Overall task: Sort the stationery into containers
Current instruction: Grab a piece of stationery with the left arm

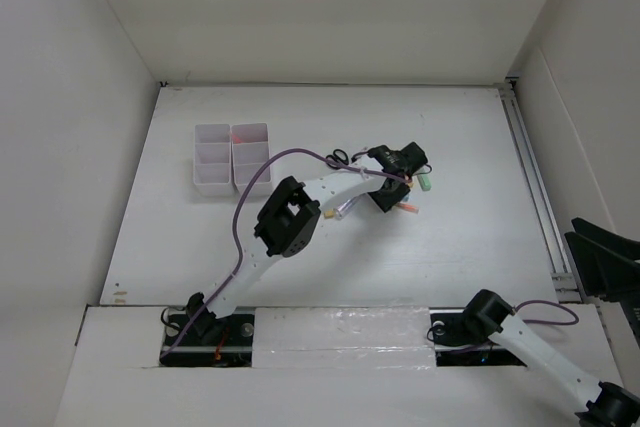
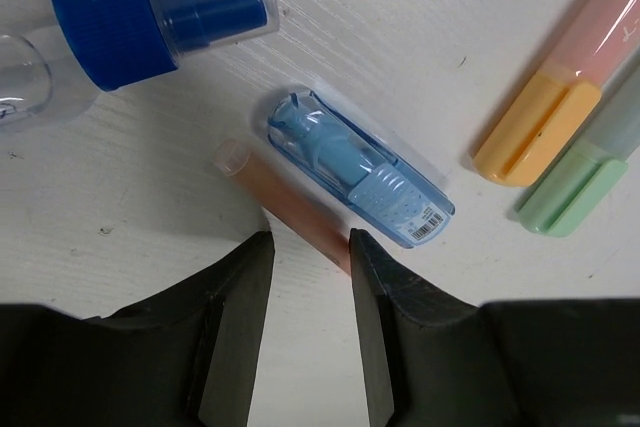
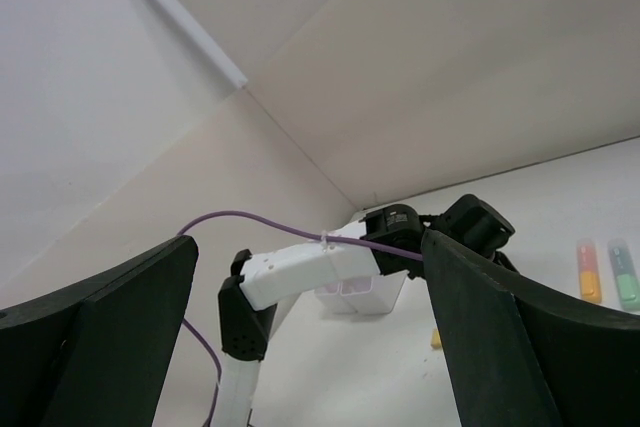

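Observation:
My left gripper is open, low over the table amid the stationery, right of the white six-compartment organizer. A thin red-pink pen lies slanted between its fingertips, touching the right one. Just beyond lie a blue correction tape, the clear blue-capped bottle, an orange marker and a green marker. The black-handled scissors lie left of the gripper. My right gripper is wide open and empty, held up at the near right. A yellow eraser cube shows on the table.
The left arm stretches diagonally across the middle of the table with a purple cable looping over it. A metal rail runs along the right edge. White walls close in the table at the back and sides.

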Tool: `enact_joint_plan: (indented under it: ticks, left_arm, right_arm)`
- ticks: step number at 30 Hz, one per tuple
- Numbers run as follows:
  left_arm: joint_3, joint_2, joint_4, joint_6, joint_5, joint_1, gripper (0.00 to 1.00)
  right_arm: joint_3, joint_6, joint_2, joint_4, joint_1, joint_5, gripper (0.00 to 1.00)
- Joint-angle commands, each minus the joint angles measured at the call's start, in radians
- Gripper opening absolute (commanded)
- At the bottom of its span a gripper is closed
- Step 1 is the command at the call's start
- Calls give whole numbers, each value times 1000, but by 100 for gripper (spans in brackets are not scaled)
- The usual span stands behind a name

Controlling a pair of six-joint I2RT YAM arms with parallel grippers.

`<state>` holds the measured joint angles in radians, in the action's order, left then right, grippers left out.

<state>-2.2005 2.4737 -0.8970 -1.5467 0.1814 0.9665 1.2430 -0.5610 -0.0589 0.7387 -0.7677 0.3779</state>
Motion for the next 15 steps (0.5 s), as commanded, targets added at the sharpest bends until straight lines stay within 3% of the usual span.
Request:
enact_joint_plan:
  ticks: [1,7,15]
  left_arm:
    - [85,133,-206,74,20,-8,35]
    - [140,133,-158,128,-2,-8,37]
    - [162,133,-149,177,-2,-8,24]
  right_arm:
    - [32,16,7,11,-10,-11,100]
    - [41,16,7,21,-10,-11,100]
    - [50,16,7,21,-10,-11,100]
